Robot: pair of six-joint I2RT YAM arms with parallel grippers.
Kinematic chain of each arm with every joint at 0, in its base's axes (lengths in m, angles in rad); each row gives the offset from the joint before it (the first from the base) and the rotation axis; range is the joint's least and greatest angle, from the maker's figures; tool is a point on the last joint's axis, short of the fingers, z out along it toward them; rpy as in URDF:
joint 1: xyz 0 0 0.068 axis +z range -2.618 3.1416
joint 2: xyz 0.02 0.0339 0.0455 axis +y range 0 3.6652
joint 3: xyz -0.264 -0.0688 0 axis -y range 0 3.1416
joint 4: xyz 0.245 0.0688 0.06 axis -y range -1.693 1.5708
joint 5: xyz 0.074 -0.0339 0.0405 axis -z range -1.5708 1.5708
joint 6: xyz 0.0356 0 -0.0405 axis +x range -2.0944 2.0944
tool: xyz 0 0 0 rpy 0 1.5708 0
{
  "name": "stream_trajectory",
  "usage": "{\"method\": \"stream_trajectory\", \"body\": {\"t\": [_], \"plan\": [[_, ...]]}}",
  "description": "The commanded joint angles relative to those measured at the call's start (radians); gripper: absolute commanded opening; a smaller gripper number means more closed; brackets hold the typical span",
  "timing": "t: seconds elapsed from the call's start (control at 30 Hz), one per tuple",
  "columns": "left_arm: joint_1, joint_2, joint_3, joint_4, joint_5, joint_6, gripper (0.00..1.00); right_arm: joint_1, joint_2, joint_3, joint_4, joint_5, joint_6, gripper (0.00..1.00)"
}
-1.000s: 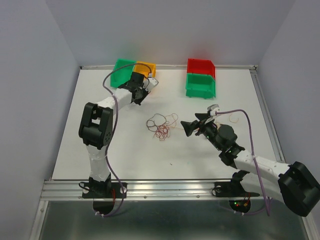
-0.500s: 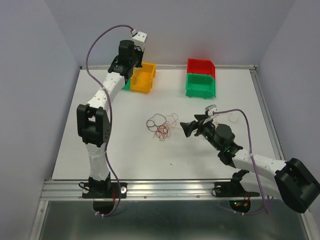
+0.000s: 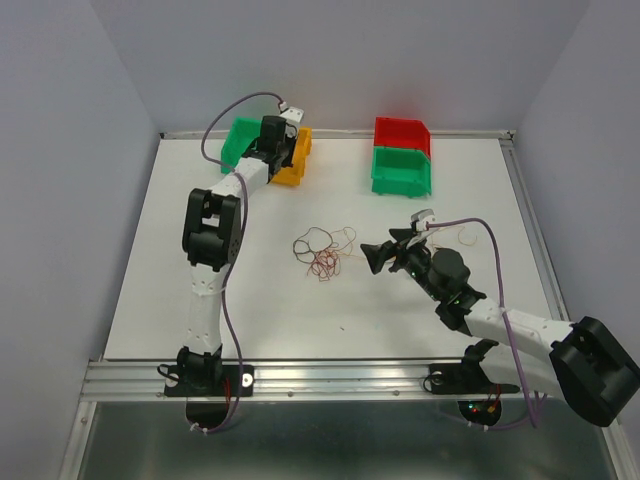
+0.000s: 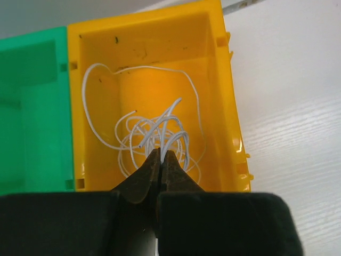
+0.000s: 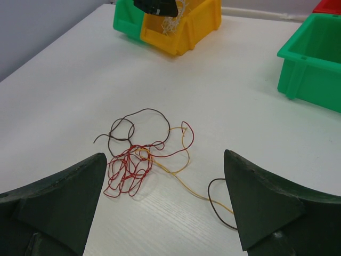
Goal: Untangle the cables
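- Thin, curly cables in play: a red knot mixed up with a dark brown loop and a yellow strand, lying loose near the middle of the table.
- One more, a white cable, sits coiled inside the yellow bin at the far left, right beside a green bin.
- The left end effector is down in that yellow bin with its jaws pressed together. White strands gather right into its tips, so it has the white cable pinched.
- The right end effector stands wide open, low over the table, holding nothing.
- The cables lie just ahead of it, between the lines of its two fingers and apart from both. A yellow strand trails back to a dark loop near its right finger.
- A second ago the left arm was in front of the bins. It then swung up high above them, and now it reaches down over the yellow bin.
- The right arm and the cables on the table have hardly moved.
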Motion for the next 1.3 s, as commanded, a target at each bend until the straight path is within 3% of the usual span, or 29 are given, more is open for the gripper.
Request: {"method": "stream_trajectory", "body": {"t": [0.0, 0.07, 0.1, 0.13, 0.17, 0.33, 0.43, 0.57, 0.73, 0.83, 1.0, 1.27], "plan": [[0.004, -0.04, 0.004, 0.059, 0.067, 0.015, 0.0, 0.002, -0.005, 0.003, 0.047, 0.014, -0.009, 0.96], [0.004, -0.047, 0.009, 0.049, 0.07, 0.027, 0.09, 0.002, 0.0, 0.006, 0.047, 0.011, -0.008, 0.96], [0.004, -0.052, 0.015, 0.04, 0.068, 0.035, 0.19, 0.002, 0.001, 0.006, 0.047, 0.009, -0.006, 0.96], [0.003, -0.06, 0.016, 0.023, 0.065, 0.045, 0.48, 0.001, 0.001, 0.006, 0.047, 0.008, -0.005, 0.96], [0.006, -0.07, 0.012, 0.022, 0.065, 0.052, 0.58, 0.001, 0.003, 0.008, 0.047, 0.008, -0.005, 0.96], [0.004, -0.217, -0.115, 0.049, 0.126, 0.081, 0.77, 0.001, 0.004, 0.044, -0.008, 0.001, 0.014, 0.96], [-0.002, -0.328, -0.23, 0.056, 0.179, 0.101, 0.88, 0.002, 0.01, 0.141, -0.291, 0.035, 0.081, 0.95], [-0.061, -0.478, -0.364, 0.0, 0.18, 0.19, 0.9, 0.002, -0.003, 0.182, -0.45, 0.095, 0.121, 0.93], [-0.207, -0.58, -0.502, -0.107, 0.164, 0.309, 0.9, 0.002, -0.037, 0.164, -0.462, 0.113, 0.117, 0.86], [-0.249, -0.589, -0.591, -0.135, 0.186, 0.337, 0.9, 0.002, -0.005, 0.17, -0.447, 0.069, 0.103, 0.78], [-0.255, -0.562, -0.724, -0.067, 0.204, 0.352, 0.89, 0.002, 0.102, 0.218, -0.438, 0.04, 0.097, 0.78], [-0.255, -0.462, -0.732, -0.035, 0.11, 0.356, 0.82, 0.001, 0.182, 0.255, -0.381, 0.006, 0.098, 0.77]]}}
